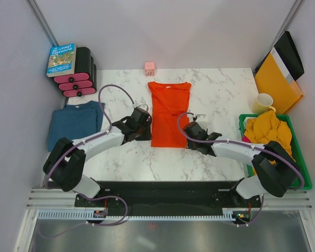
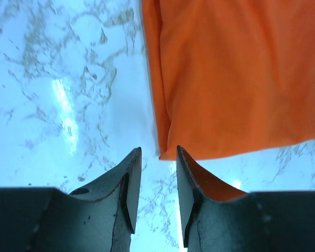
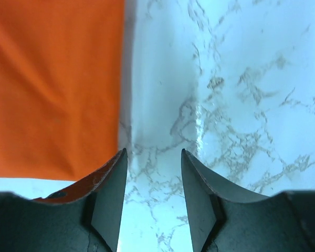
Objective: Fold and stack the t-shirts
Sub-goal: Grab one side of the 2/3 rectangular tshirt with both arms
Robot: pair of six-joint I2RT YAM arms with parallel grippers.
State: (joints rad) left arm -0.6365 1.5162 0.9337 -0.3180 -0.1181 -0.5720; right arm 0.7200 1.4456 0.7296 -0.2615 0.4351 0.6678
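A small booth with pale plain walls [image 1: 147, 31] is seen from above. Most of its floor is taken up by a white marble-patterned surface [image 1: 220, 94], glossy and probably slick under cloth.

At the centre of the surface an orange-red t-shirt [image 1: 168, 118] is laid flat, folded inward into a tall narrow strip with its collar at the far end. A teal-blue t-shirt [image 1: 76, 123] is laid folded at the left edge. At the right edge, a crumpled mustard-yellow t-shirt [image 1: 268, 128] is heaped in a green bin [image 1: 299, 157], with a sliver of pink cloth [image 1: 246, 139] beside it.

The shirts are judged light, limp and easily creased. The orange-red one is best pinched at both near hem corners together, so that the layers are lifted as one.

The left end effector [image 2: 158, 157] is lowered just beside the shirt's near left corner. Its jaws are parted a little and nothing is held. The right end effector [image 3: 154, 155] is set just off the near right edge, over bare marble. Its jaws are parted wider and are likewise empty.

A yellow-orange folder [image 1: 275, 81], a book [image 1: 61, 59], a cream mug [image 1: 263, 102] and a small pink cube [image 1: 150, 67] are placed along the far side.
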